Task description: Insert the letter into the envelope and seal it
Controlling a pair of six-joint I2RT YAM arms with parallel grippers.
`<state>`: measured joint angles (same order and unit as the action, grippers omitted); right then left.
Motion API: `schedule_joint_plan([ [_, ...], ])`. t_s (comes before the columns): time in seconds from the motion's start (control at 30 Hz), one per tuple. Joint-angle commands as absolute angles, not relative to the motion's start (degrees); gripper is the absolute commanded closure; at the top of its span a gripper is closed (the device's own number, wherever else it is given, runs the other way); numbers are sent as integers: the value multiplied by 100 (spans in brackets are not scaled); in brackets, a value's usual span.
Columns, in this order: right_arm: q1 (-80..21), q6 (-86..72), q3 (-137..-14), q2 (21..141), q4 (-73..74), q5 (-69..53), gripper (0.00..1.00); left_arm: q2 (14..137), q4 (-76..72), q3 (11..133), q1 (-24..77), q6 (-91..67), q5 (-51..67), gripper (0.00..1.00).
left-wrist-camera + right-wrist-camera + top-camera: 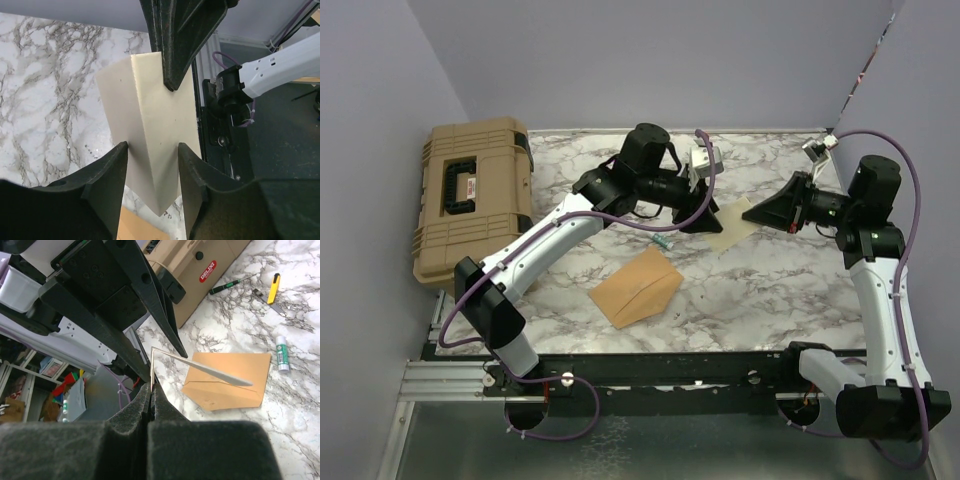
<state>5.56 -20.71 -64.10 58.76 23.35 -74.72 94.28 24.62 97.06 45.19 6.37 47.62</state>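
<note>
**While it is held up over the table: the letter point(150, 120), a pale cream flat paper sheet, btw. two grippers**

Where the two arms meet, above the far middle of the white-and-grey marble-pattern table point(750, 290), the black two-finger R gripper point(151, 388) is clenched on one edge of the letter. In the R wrist view the sheet comes thin out of the closed fingertips and bends away over the table. The L gripper point(152, 150), also black, has its jaws part way apart w/ the sheet between them. Each fingertip is at a side edge of the sheet, but I cannot tell if they press it or only stand beside it. The sheet has a fold line along its length and is bent, not flat.

The envelope point(635, 285) – tan kraft paper w/ diagonal seams – lies flat on the table, nearer to the arm bases and well apart from the letter and both grippers. Just beside it lies a small white tube w/ green end point(282, 354), prob. a glue stick. Further off in the R wrist view are a yellow utility knife point(272, 288) and a screwdriver w/ green-black handle point(226, 286). A tan hard plastic tool case w/ black handle point(490, 165) stands at the table's L side.
</note>
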Motion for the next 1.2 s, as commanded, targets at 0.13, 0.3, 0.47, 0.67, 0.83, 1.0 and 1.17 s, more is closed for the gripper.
schedule_joint_plan([
  [0.13,492,-1771,-6571,5742,2500,-7692,100,9476,2645,9813,4509,486,5038,59],
  [0.3,479,-1770,-6519,5717,2365,-7674,100,9579,2646,9861,4516,163,5143,66],
  [0.47,483,-1933,-6347,5529,1974,-7603,100,9705,2646,9878,4513,21,5443,85],
  [0.67,483,-2018,-6384,5429,2090,-6987,100,9661,2653,9933,4509,18,5097,100],
  [0.83,483,-2395,-6516,5165,2173,-5642,60,9635,2630,10003,4508,-312,4783,100],
  [1.0,481,-3239,-6288,4550,1940,-4071,19,9680,2344,10095,4439,-1179,4405,100],
  [1.17,482,-4613,-5282,4061,603,-4110,6,9668,1627,10064,4413,-2384,4386,100],
])
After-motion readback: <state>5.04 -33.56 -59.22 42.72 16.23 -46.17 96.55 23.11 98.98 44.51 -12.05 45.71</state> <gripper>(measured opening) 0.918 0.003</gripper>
